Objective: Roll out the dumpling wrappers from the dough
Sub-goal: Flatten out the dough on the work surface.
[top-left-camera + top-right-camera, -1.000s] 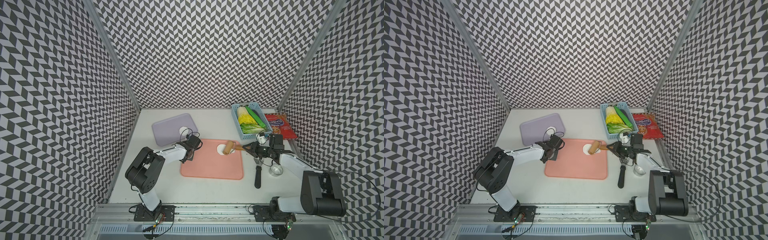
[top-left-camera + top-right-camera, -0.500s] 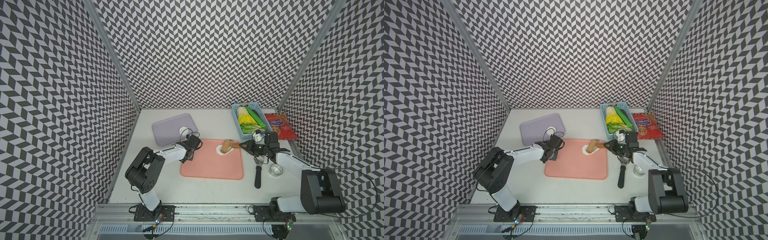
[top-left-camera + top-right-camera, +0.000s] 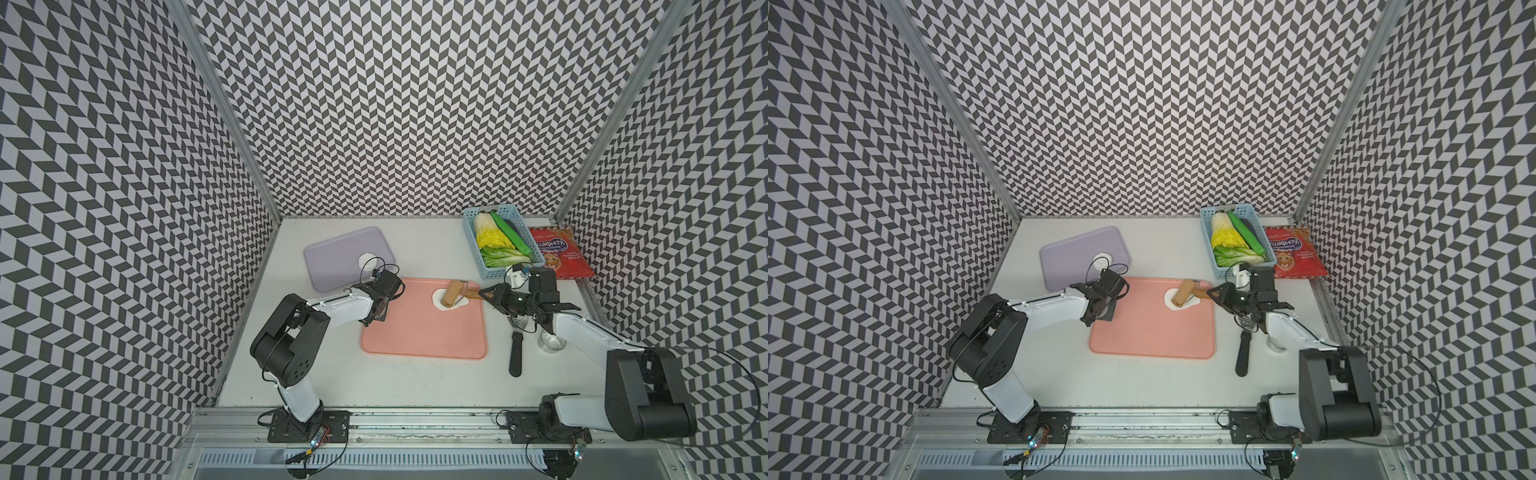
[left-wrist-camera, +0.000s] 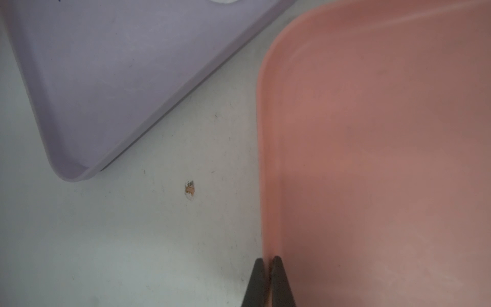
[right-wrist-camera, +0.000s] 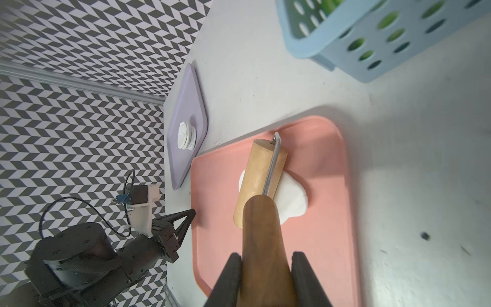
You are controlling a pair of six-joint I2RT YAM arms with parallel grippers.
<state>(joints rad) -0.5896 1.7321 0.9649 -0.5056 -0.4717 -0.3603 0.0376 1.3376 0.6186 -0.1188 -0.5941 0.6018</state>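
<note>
Partly roller (image 5: 255, 180) hides dough (image 5: 292, 196); right hand (image 5: 267, 255) grasps its handle; left hand (image 4: 267, 261) pinches pink tray (image 4: 372, 133) rim.

Flat dough (image 5: 291, 198) on pink tray (image 5: 318, 239); wrappers (image 5: 186, 135) stacked

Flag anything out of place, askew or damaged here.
A small brown chip mars the white table between the purple tray and the pink tray. The purple tray sits skewed against the pink one. Nothing looks spilled.

Pink tray (image 3: 424, 332) mostly bare; roller (image 3: 452, 293) covers dough (image 3: 457, 306); basket (image 3: 509, 270) near corner.
</note>
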